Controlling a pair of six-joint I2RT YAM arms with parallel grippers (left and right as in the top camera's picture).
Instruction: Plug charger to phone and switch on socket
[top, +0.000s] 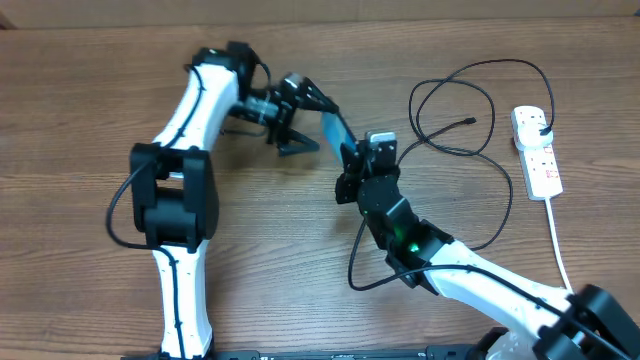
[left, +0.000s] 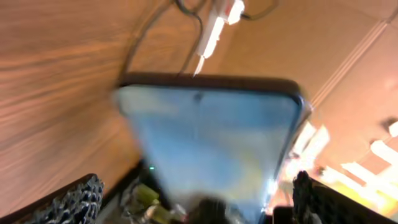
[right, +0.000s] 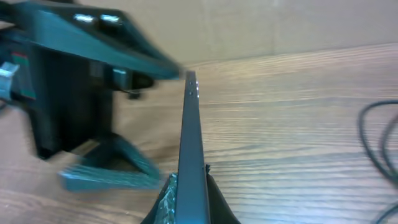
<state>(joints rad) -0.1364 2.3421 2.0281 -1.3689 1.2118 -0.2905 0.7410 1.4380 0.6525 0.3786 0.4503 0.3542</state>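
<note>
Right tool (top: 351, 156) grips the phone (top: 338, 132); left tool (top: 320, 128) gapes around its end.

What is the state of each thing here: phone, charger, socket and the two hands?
phone: lifted, on edge, gripped at one end.
charger: tip lying free, not in phone.
socket: lying flat, switch position unreadable.
left hand: open.
right hand: shut on phone.

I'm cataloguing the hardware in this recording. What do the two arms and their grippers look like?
The left arm and right arm have white tubular links with black joint housings. Thin black wiring loops off each. The right arm shows a small green light. The left gripper and right gripper are dark, with textured finger pads.
</note>
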